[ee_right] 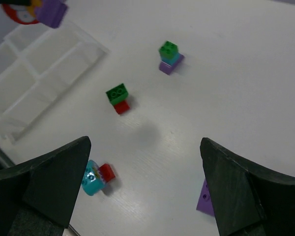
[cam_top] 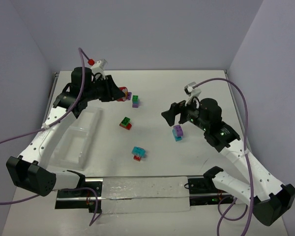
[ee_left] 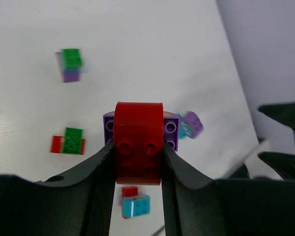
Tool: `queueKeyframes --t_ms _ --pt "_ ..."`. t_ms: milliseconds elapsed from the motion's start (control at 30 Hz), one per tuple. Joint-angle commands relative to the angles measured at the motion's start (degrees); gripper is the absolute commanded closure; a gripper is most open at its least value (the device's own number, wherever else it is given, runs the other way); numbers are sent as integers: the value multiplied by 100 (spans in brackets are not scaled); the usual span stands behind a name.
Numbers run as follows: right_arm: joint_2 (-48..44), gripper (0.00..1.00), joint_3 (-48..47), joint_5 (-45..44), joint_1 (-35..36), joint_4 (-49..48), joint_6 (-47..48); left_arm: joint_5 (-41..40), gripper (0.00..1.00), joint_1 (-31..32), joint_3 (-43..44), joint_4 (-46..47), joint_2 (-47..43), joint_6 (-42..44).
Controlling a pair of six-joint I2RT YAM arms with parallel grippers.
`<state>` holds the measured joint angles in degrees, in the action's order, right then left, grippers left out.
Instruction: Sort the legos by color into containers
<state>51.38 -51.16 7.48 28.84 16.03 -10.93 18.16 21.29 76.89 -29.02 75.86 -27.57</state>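
red-and-purple studded plastic lego pair [ee_left: 137,145] sits clenched in your left jaws; your right jaws hang wide apart, released.

Glossy plastic legos [ee_left: 71,140], clear smooth plastic tray [cam_top: 74,147], matt smooth tabletop [cam_top: 157,101]

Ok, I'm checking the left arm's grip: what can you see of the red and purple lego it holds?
The red and purple lego is glossy plastic: a red brick with a rounded top and four studs facing the wrist camera, joined to a purple studded brick behind it. The left gripper pinches the red brick's sides between its black fingers. It looks lifted off the table.
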Motion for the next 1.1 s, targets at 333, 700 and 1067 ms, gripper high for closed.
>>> queueKeyframes --t_ms 333,700,1067 --pt "-165 10 1063 1714 681 -3159 2911 2884 100 -20 -180 344 -177 492" --pt "663 0 433 1518 1234 -3357 2553 3025 100 -20 -254 428 -192 324" --pt "1005 0 757 509 1862 -4420 3114 3167 100 -20 -254 538 -212 234"
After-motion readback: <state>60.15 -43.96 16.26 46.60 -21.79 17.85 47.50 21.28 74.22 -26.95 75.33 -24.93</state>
